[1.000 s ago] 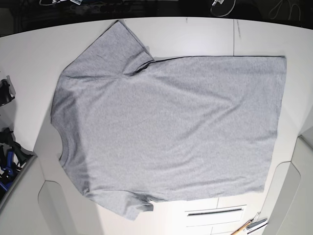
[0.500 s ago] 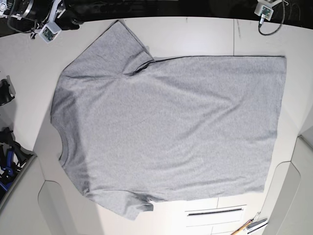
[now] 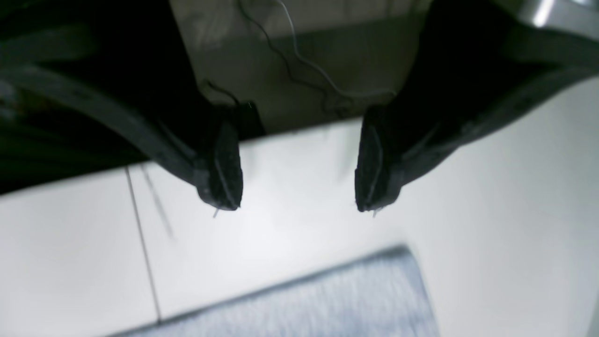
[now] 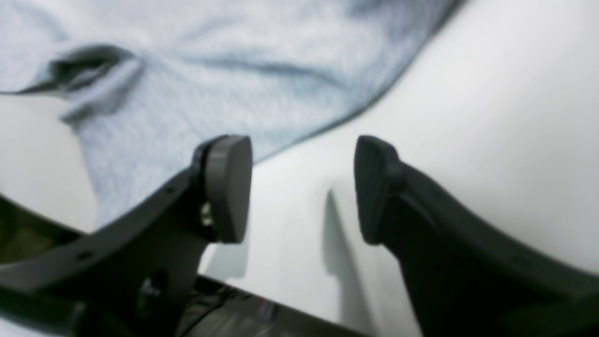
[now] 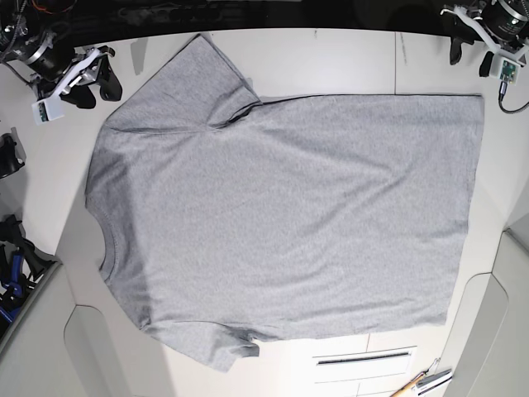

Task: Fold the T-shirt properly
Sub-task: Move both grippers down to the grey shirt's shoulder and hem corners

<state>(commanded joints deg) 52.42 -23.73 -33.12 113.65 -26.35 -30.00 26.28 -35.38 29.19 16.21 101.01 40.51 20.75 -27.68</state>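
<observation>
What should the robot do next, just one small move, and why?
Probably lower the left gripper toward the near corner of the shirt's bottom hem. Its jaws are open with nothing between them, and that corner shows just beyond the fingertips in the left wrist view, so it seems the easiest edge to grab.

Both hands (image 3: 299, 201) (image 4: 302, 192) wide open

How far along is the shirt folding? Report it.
Done: the T-shirt looks spread fairly flat, hem to one side, neckline to the other. In hand: nothing; the right hand is open near the upper sleeve, the left hand open near the hem corner. Left: apparently all the folding, since body and both sleeves lie extended.
</observation>
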